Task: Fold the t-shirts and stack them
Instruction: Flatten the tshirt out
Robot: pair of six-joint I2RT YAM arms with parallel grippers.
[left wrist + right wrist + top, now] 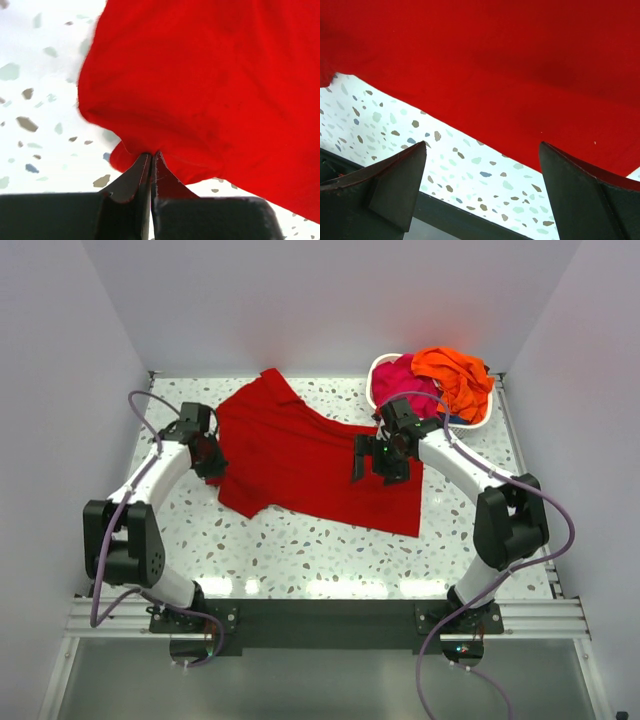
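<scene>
The deep red t-shirt (300, 455) lies spread on the table's middle. My left gripper (210, 455) is shut on the shirt's left edge; in the left wrist view the cloth (210, 85) bunches at the closed fingertips (151, 159). My right gripper (372, 462) is open above the shirt's right part; in the right wrist view the red cloth (495, 65) lies beyond the spread fingers (405, 170), empty. The magenta-pink t-shirt (405, 380) and the bright orange t-shirt (455, 375) lie heaped in the basket.
A white slatted basket (480, 422) stands at the back right corner. The speckled table (300, 550) shows bare in front of the shirt. White walls enclose the back and sides. A dark rail runs along the near edge (330, 620).
</scene>
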